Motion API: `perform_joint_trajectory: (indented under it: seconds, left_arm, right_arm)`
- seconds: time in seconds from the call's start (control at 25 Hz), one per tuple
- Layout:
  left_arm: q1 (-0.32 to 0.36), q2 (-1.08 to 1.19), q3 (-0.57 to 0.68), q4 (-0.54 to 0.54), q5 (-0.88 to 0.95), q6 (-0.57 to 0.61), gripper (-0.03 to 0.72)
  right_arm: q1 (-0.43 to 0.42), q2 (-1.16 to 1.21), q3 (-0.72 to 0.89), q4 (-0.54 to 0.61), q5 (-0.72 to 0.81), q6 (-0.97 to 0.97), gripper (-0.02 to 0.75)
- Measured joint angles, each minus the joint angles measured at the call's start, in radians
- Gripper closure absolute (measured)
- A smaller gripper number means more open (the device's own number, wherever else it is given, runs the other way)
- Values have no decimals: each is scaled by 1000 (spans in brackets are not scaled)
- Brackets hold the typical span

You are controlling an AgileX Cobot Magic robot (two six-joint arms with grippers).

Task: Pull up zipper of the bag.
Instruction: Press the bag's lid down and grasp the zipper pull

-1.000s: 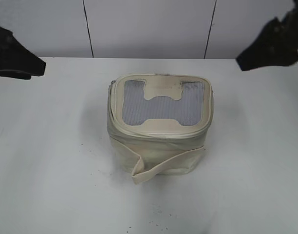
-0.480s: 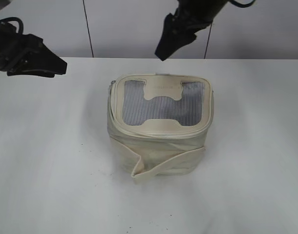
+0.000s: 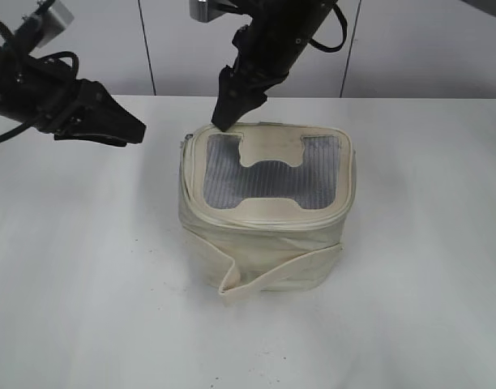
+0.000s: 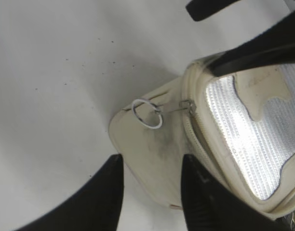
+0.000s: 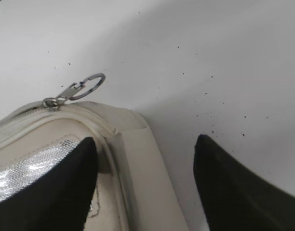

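Observation:
The cream-white bag (image 3: 264,243) stands mid-table, its lid cream with a grey ribbed H-shaped window. The zipper (image 3: 264,228) runs round the lid rim. My right gripper (image 3: 222,123) reaches across to the bag's far left corner. In the right wrist view it (image 5: 145,139) is open, straddling the bag's corner, with a silver slider and ring pull (image 5: 92,83) just ahead. My left gripper (image 3: 138,130) hovers left of the bag. In the left wrist view it (image 4: 152,158) is open and empty, with a ring pull (image 4: 147,113) beyond its tips on the bag's side.
The strap band (image 3: 272,275) hangs loose across the bag's front. The white table (image 3: 86,267) lies all round, with dark specks on it. A panelled wall (image 3: 410,49) stands behind. The right arm (image 3: 272,40) hangs over the bag's back edge.
The right arm swung from the far right across to the bag's far left corner. The left gripper moved right, closer to the bag. The bag has not moved.

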Motion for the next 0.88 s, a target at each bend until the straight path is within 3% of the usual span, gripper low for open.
perform_joint_trajectory:
  seconds: [0.28, 0.64, 0.88]
  left_arm:
    - [-62, 37, -44, 1, -1, 19, 344]
    - [-65, 67, -66, 27, -7, 19, 336]
    - [-65, 69, -68, 29, -3, 20, 320]
  right_arm:
    - [0, 13, 0, 13, 1, -5, 246]
    - [0, 16, 0, 56, 3, 33, 246]
    - [0, -17, 1, -4, 3, 82, 246]
